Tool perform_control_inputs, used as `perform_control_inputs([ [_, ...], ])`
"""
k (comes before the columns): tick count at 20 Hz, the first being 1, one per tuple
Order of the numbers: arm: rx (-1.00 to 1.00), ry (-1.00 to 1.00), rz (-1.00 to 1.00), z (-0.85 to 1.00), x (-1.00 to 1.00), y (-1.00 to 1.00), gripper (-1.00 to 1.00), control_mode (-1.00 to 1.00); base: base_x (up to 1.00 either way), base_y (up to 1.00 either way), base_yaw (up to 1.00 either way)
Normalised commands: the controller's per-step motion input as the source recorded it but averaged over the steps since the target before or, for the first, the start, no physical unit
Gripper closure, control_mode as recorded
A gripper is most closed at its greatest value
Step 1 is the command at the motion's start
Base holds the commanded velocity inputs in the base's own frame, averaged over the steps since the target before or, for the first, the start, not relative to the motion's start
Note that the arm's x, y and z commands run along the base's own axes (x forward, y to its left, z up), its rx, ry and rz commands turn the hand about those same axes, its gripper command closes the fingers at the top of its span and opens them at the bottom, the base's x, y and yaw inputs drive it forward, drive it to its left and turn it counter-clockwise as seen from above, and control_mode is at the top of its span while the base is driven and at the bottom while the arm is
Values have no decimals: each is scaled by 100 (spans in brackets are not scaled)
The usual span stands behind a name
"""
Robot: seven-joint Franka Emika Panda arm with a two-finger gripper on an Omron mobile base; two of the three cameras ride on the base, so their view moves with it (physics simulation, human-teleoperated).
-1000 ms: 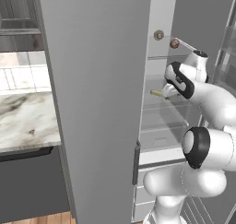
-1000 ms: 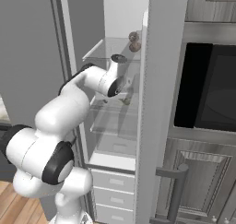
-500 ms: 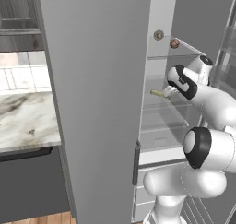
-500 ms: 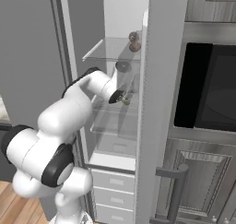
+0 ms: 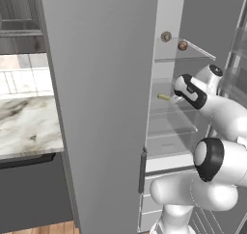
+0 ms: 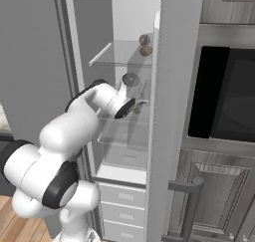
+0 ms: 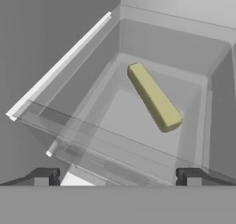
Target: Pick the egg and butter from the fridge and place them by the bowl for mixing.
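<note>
The arm is reaching into the open fridge, and the gripper is hanging spread to its widest with nothing between its tips, looking down at the butter. The butter is lying flat on a clear glass shelf in the middle of the compartment, apart from the walls. In the hand view its long axis is running diagonally, from upper left to lower right. That slant looks to me like the main risk: unless the jaws are squared across the narrow width, they may be catching the stick's corners and twisting it or sliding it along the glass. The shelf's front edge is also lying between gripper and butter, so a low approach could be striking it. The egg is sitting on the shelf above, beside another brown round object.
</note>
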Motion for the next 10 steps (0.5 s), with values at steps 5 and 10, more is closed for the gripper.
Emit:
perform_control_inputs([
  [5,0,0,0,0,30,-4,-100,-100,0,0,0],
  [10,0,0,1,-4,44,-10,-100,-100,0,0,0],
])
